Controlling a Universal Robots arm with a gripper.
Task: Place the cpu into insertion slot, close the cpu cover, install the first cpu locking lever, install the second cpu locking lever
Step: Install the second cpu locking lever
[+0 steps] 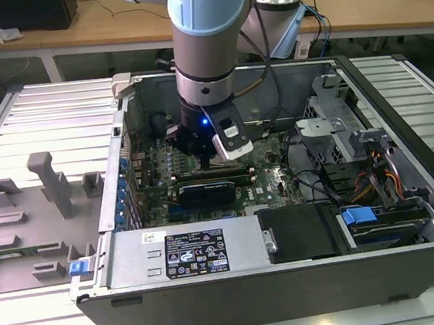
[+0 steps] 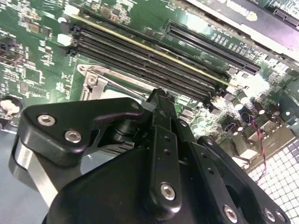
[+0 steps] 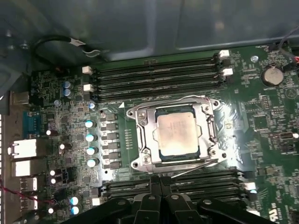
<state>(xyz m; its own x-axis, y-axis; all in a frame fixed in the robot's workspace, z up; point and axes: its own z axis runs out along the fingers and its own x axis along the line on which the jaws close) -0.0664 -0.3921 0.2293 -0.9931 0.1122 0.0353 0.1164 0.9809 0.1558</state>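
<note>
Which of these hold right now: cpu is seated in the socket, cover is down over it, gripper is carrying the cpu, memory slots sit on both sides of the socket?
1. The cpu sits in the insertion slot. True.
2. The cpu cover frames the chip, lying flat around it. True.
3. The gripper carries the cpu. False: the chip lies in the socket, apart from the fingertips.
4. Memory slots run along one side only. False: long black slots flank both sides.

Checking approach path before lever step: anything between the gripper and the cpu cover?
Nothing visible. In the first wrist view the gripper sits just beside the cpu cover, which lies closed around the cpu. Only bare board and a thin lever wire along the cover's near edge lie between them.
</note>
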